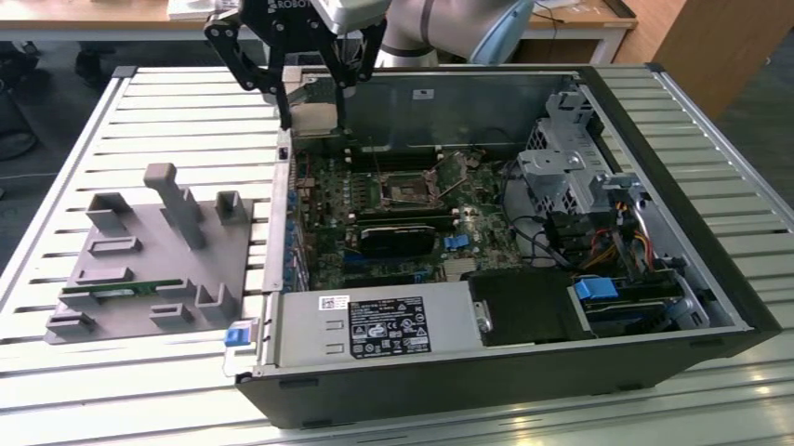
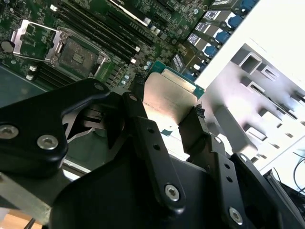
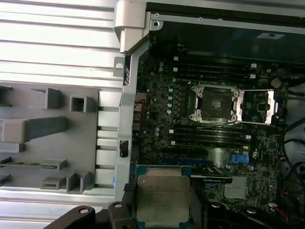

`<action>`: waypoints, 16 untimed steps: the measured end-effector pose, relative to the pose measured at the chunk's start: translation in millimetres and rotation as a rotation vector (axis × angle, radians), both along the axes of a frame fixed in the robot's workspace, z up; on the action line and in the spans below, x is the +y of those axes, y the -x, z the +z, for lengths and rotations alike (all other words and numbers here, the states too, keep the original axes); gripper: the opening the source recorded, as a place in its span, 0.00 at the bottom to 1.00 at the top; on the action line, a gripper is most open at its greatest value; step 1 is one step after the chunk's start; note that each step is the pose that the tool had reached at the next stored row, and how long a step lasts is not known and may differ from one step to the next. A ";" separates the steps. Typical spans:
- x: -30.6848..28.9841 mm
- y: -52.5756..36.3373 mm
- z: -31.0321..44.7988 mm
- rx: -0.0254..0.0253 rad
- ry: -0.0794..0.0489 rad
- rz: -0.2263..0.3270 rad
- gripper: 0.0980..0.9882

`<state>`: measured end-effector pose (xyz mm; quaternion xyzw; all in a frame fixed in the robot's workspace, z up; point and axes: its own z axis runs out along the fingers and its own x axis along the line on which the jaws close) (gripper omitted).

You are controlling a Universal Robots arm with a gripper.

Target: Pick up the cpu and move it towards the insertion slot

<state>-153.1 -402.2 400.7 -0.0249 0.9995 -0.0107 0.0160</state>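
1. Pickup is done: the hand (image 3: 162, 202) is clenched on the cpu (image 3: 162, 198), held in the air above the computer case's (image 1: 694, 307) edge.
2. Travel remains: the insertion slot (image 3: 214, 102) on the motherboard (image 3: 157, 95) sits well apart, open and unfilled.

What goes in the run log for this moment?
tool: shut on cpu | cpu: lifted, over case edge | insertion slot: open, empty

1 cpu (image 3: 162, 198), 1 insertion slot (image 3: 213, 103), 1 PC case (image 1: 694, 167), maybe 1 memory stick (image 1: 110, 290).

Silvery cpu (image 3: 162, 198) clamped in pincer (image 3: 161, 200), apart from open, metal-framed insertion slot (image 3: 214, 103)
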 end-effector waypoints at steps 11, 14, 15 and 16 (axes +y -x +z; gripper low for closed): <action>0.0 -12.2 -0.1 0.0000 0.000 0.000 0.50; 0.0 -15.8 -0.1 -0.0001 0.000 0.000 0.50; 0.0 -17.1 -0.1 -0.0001 0.000 0.000 0.50; 0.0 -18.3 -0.1 0.0000 0.000 0.000 0.50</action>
